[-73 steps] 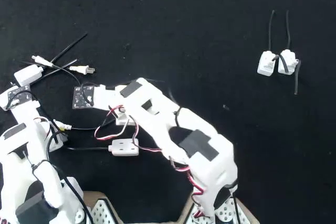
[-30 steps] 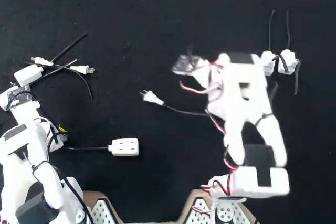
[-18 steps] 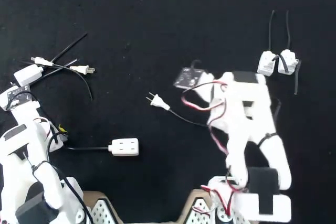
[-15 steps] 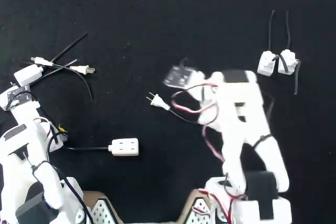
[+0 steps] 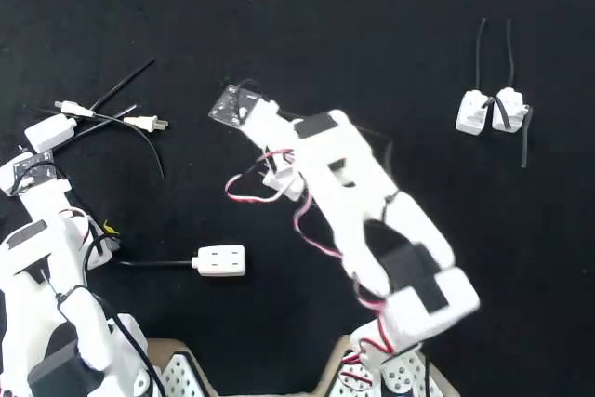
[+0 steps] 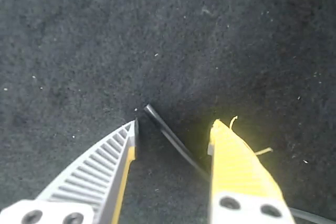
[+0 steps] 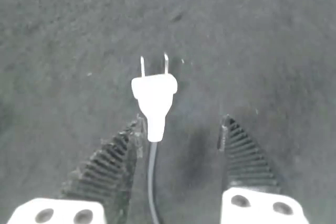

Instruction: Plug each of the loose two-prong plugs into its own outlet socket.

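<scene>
right claw (image 7: 181, 124) released, straddling tail of white two-prong plug (image 7: 154, 98) | left claw (image 6: 173, 127) released over black cable (image 6: 168, 135) | risk: plug off-centre, closing may twist it

Table (image 5: 390, 44): black cloth, matt, napped, flecked with lint. Plug (image 7: 154, 95): white plastic, smooth, slight sheen; its two prongs are bare metal. Cord (image 7: 152, 182) behind the plug: black, smooth sheath. Right gripper (image 7: 181, 124) fingers (image 7: 107, 166) either side of the plug: black plastic, ribbed. Left gripper (image 6: 173, 129) fingers (image 6: 236, 166): yellow and pale plastic, one ribbed. Socket (image 5: 221, 259): white plastic, smooth.
</scene>
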Robot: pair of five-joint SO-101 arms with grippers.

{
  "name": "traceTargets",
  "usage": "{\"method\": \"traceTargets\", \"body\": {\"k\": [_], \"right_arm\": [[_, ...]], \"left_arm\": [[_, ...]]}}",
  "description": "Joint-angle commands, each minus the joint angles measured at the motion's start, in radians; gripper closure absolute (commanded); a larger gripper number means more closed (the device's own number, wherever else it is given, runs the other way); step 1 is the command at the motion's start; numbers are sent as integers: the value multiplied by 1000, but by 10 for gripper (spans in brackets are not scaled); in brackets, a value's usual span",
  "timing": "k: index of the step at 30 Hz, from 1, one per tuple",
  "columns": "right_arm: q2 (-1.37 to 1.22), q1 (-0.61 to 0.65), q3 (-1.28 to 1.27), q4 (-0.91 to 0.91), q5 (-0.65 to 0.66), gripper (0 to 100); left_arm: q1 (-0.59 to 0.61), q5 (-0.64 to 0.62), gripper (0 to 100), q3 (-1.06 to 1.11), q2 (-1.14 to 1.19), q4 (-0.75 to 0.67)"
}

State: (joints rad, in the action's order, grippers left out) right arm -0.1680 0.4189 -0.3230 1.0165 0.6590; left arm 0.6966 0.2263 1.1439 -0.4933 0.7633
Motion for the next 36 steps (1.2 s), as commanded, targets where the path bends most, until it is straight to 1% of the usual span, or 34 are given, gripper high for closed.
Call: {"method": "traceTargets", "body": {"k": [1, 5, 12, 17, 21, 24, 27, 31, 36], "right_arm": [[-91, 11, 136, 0, 15, 776], [-194, 15, 237, 89, 15, 776], [-289, 12, 311, 118, 17, 776], [-196, 11, 325, 207, 14, 775], [-101, 17, 282, 242, 8, 773], [-90, 26, 208, 196, 8, 773], [-114, 34, 128, 104, 8, 773], [-147, 28, 101, 0, 8, 776], [-183, 32, 101, -25, 15, 776]], "left_arm": [[1, -9, 776, -2, -11, -23], [2, -9, 776, -2, -11, -23], [2, -9, 776, -2, -11, -25], [1, -9, 776, -2, -11, -25], [1, -9, 776, -2, -11, -26], [-1, -9, 776, -2, -11, -26], [-1, -9, 776, -2, -11, -26], [-1, -9, 776, -2, -11, -26], [-1, -9, 776, -2, -11, -26]]}}
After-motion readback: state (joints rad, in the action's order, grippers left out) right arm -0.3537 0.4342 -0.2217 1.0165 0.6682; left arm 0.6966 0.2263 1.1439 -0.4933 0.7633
